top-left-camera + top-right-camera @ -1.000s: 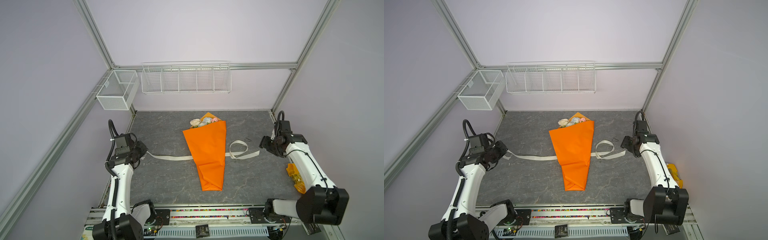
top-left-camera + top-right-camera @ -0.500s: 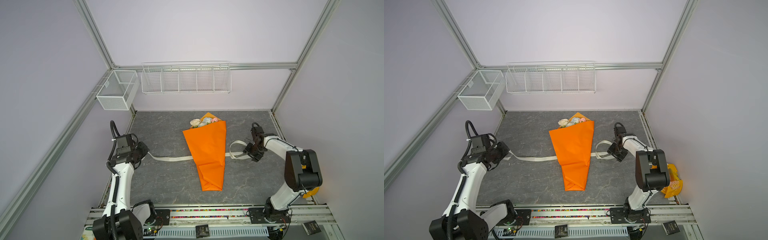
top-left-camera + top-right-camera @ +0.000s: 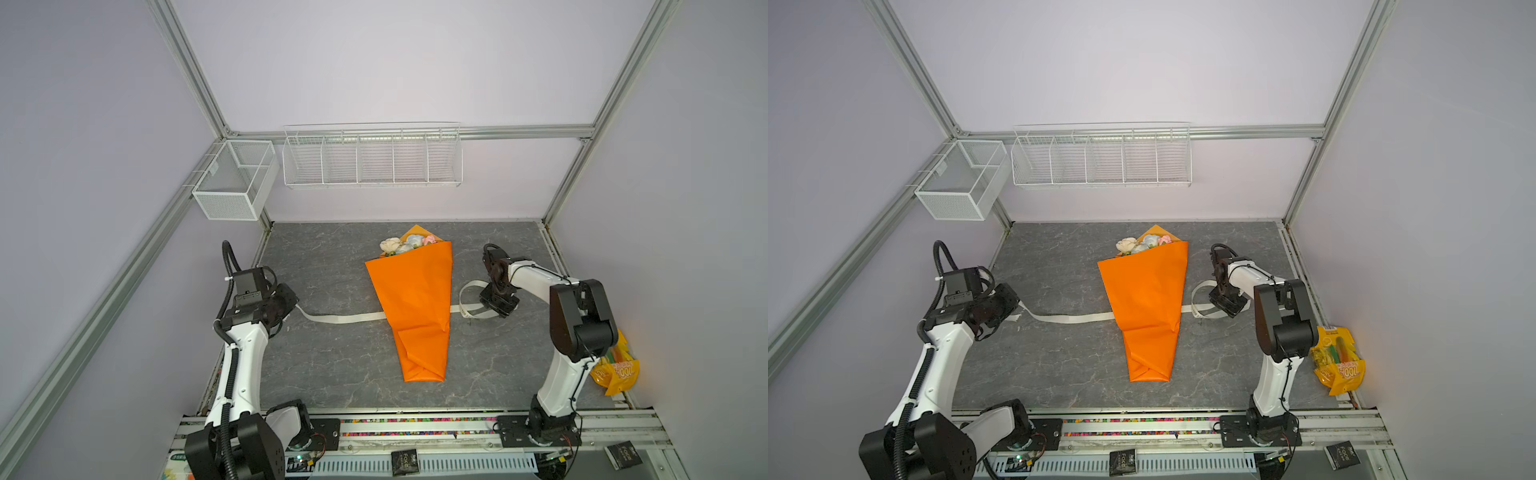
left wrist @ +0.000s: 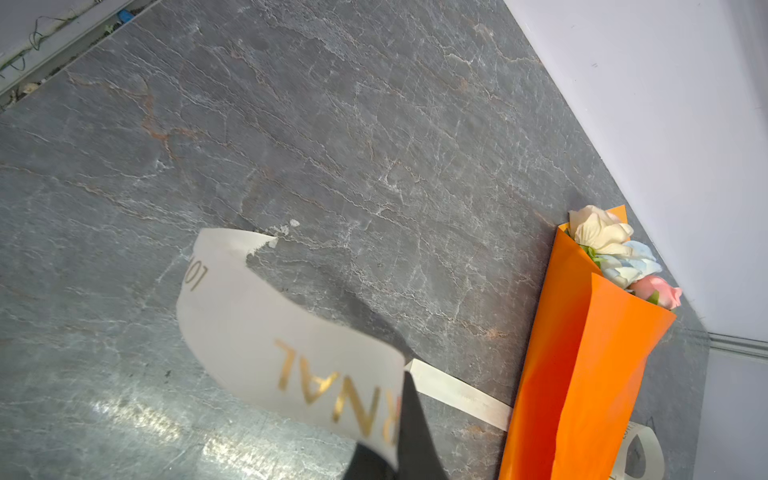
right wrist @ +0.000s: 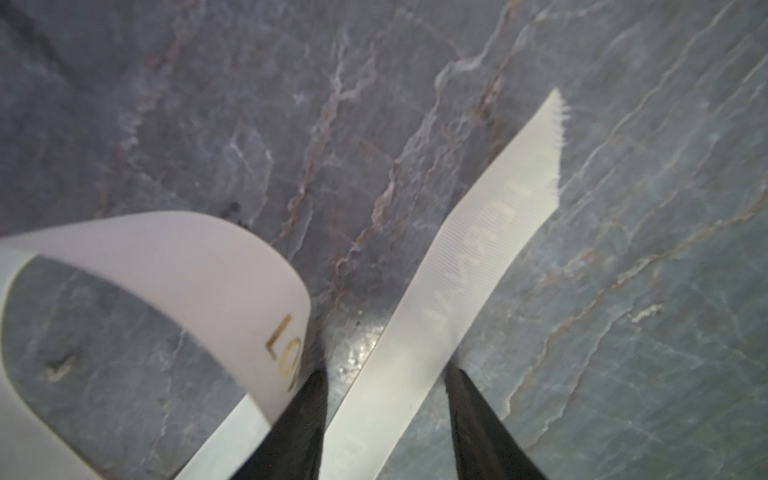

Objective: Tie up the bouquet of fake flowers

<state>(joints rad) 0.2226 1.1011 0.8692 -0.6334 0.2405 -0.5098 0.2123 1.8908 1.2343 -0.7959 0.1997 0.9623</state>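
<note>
The bouquet of fake flowers [image 3: 405, 244] [image 3: 1142, 243] lies mid-table inside an orange paper cone [image 3: 415, 307]. Only its cream, pale blue and pink heads [image 4: 615, 253] show. A cream ribbon with gold lettering [image 3: 340, 318] [image 4: 291, 332] passes under the cone. My left gripper [image 3: 291, 301] [image 4: 399, 436] is shut on the ribbon's left end, just off the table. My right gripper [image 3: 496, 306] [image 5: 388, 399] is down at the curled right end. Its fingers [image 5: 469, 415] stand apart on either side of the flat ribbon strip [image 5: 457, 291], and the ribbon loop [image 5: 187, 257] is beside them.
Two white wire baskets [image 3: 372, 156] [image 3: 232, 183] hang on the back and left walls. A yellow snack bag [image 3: 1337, 365] lies off the table's right edge. Purple walls close in the table on three sides.
My right arm swung in from the right edge and dropped over the ribbon's right end, its jaws narrowing. My left gripper kept its hold and barely moved.
</note>
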